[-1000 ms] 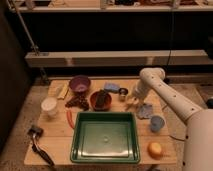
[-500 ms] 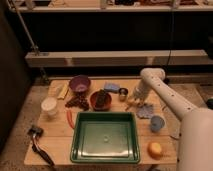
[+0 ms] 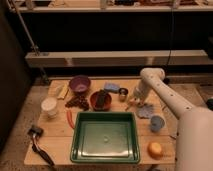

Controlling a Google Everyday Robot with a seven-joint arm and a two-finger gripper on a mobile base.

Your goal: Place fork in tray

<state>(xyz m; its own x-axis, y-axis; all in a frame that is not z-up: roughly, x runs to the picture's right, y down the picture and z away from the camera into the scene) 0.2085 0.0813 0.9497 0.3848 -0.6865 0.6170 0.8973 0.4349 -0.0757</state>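
Note:
The green tray [image 3: 76, 145] stands at the table's front middle and holds nothing. My gripper [image 3: 134, 103] hangs down from the white arm [image 3: 152, 79] over the right part of the table, behind the tray's far right corner. A small pale sliver that may be the fork [image 3: 130, 105] shows at the gripper's tip, between a small metal cup [image 3: 122, 94] and a grey-blue cloth [image 3: 146, 111]. I cannot tell whether the gripper holds it or it lies on the table.
Behind the tray stand a red-brown bowl [image 3: 101, 100], a purple bowl [image 3: 80, 84], dark grapes [image 3: 76, 103] and a blue sponge [image 3: 111, 87]. A white cup [image 3: 49, 106], a red-orange stick [image 3: 69, 119] and a black-handled tool [image 3: 41, 146] lie left. A blue cup [image 3: 157, 123] and an orange fruit [image 3: 156, 149] are right.
The arm and gripper have stayed almost in place near the metal cup. Nothing on the table has visibly moved.

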